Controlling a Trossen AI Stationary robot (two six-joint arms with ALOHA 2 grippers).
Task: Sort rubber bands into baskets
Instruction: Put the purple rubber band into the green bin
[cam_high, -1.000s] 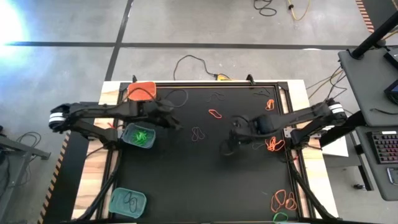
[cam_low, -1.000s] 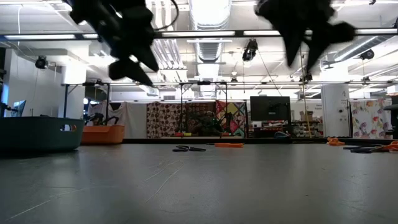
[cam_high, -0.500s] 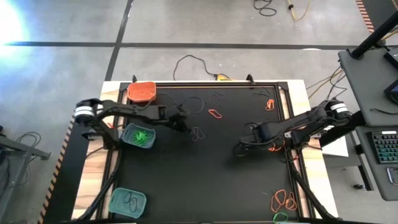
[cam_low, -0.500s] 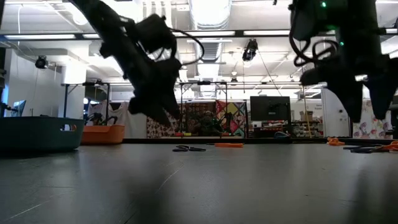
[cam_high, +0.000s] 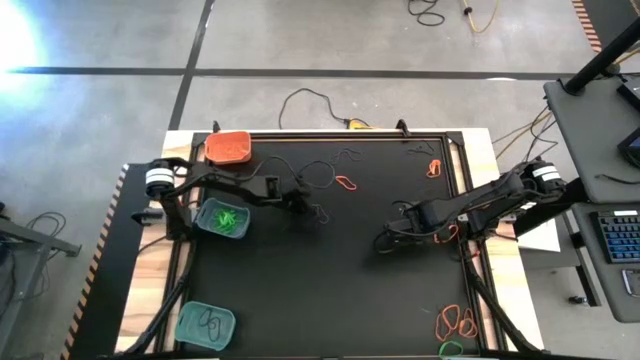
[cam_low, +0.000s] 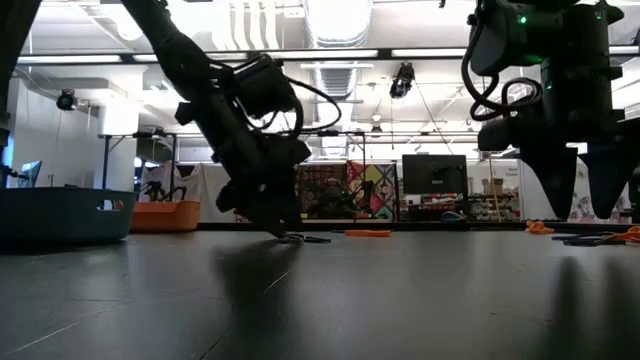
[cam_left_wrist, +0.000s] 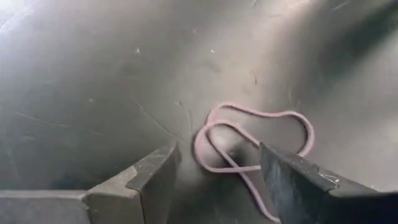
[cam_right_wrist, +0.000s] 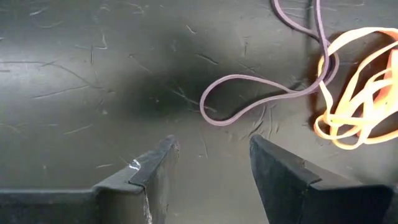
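My left gripper (cam_high: 303, 206) (cam_left_wrist: 217, 171) is open and low over the mat, with its fingers on either side of a dark rubber band (cam_left_wrist: 249, 140) (cam_high: 318, 213) that lies flat. My right gripper (cam_high: 384, 241) (cam_right_wrist: 214, 165) is open and empty just above the mat. A dark band (cam_right_wrist: 261, 93) and a clump of orange bands (cam_right_wrist: 354, 93) (cam_high: 440, 235) lie beyond it. The orange basket (cam_high: 228, 148) is at the far left. One teal basket (cam_high: 222, 218) holds green bands. The other teal basket (cam_high: 205, 323) holds black bands.
Loose orange bands lie at the far middle (cam_high: 346, 183), the far right (cam_high: 435, 167) and the near right (cam_high: 455, 322), with a green one (cam_high: 450, 348) by the near edge. Thin black loops (cam_high: 345, 155) lie near the far edge. In the low view my left gripper (cam_low: 270, 215) reaches the mat.
My left gripper has gone toward the table's right edge and down, from beside the green-filled basket to the dark band. My right gripper has gone a little toward the right edge and down toward the mat.
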